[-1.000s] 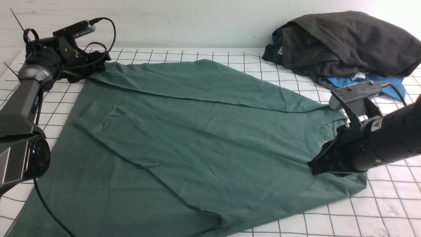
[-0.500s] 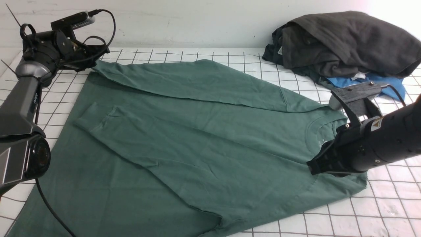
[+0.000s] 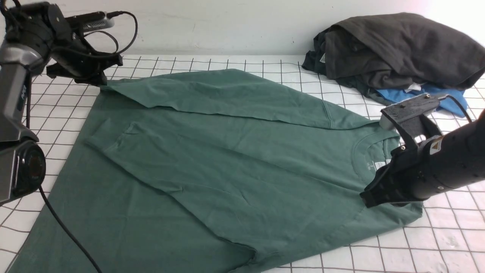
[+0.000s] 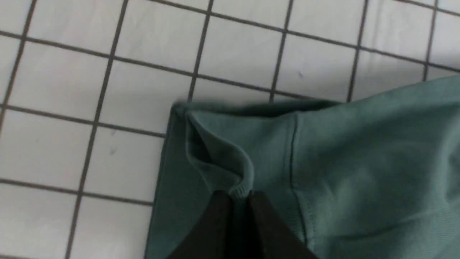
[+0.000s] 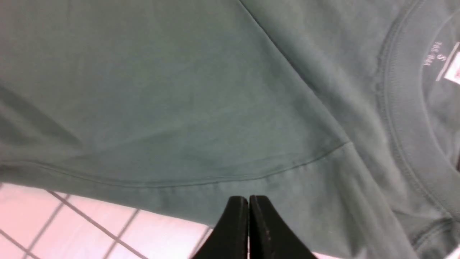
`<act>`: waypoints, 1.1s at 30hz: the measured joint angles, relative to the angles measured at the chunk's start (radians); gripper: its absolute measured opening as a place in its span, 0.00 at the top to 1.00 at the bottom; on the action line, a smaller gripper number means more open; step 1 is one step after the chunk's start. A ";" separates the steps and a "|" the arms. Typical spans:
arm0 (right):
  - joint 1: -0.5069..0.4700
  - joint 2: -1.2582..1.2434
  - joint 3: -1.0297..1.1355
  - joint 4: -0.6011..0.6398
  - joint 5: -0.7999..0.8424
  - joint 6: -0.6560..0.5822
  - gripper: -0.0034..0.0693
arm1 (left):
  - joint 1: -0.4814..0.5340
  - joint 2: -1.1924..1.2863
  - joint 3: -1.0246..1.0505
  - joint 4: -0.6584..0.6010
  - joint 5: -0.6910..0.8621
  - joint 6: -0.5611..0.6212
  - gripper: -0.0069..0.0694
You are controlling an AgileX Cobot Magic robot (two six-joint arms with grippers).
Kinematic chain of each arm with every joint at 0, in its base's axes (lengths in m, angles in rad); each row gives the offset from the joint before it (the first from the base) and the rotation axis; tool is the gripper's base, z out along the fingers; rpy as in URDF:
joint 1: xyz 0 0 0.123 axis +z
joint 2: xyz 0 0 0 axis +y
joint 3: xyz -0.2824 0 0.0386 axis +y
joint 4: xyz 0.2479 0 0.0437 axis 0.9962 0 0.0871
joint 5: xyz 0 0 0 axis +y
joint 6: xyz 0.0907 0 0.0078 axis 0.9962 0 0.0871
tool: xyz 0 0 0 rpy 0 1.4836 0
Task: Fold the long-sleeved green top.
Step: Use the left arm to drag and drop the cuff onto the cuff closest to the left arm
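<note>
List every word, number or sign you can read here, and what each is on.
"S": printed inside the top's collar; the line of print beside it is too blurred.
Neck label: blurred, unreadable.
Yellow triangle sticker on right arm: a warning sign, no words legible.
Lettering on left arm: too small.
Tag on dark garment: too small.

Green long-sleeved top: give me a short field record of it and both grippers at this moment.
garment: green long-sleeved top, spread on gridded table, near sleeve laid across body
left_arm: left gripper shut on far sleeve's cuff
right_arm: right gripper shut, tips at near shoulder; no fabric held
nearby: dark garments over blue garment, far right
</note>
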 joint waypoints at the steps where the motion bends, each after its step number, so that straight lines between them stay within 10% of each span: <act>1: 0.000 -0.004 0.000 -0.010 0.002 0.000 0.96 | 0.000 -0.027 0.011 0.000 0.012 0.009 0.88; 8: 0.000 -0.068 0.000 -0.029 0.013 0.000 0.96 | -0.007 -0.259 0.271 0.012 0.014 0.039 0.88; 17: 0.000 -0.123 0.000 -0.055 0.015 -0.001 0.96 | -0.035 -0.606 1.110 0.139 -0.093 0.059 0.88; 33: 0.000 -0.123 0.000 -0.047 -0.004 -0.008 0.96 | -0.118 -0.925 1.229 0.259 -0.110 -0.012 0.87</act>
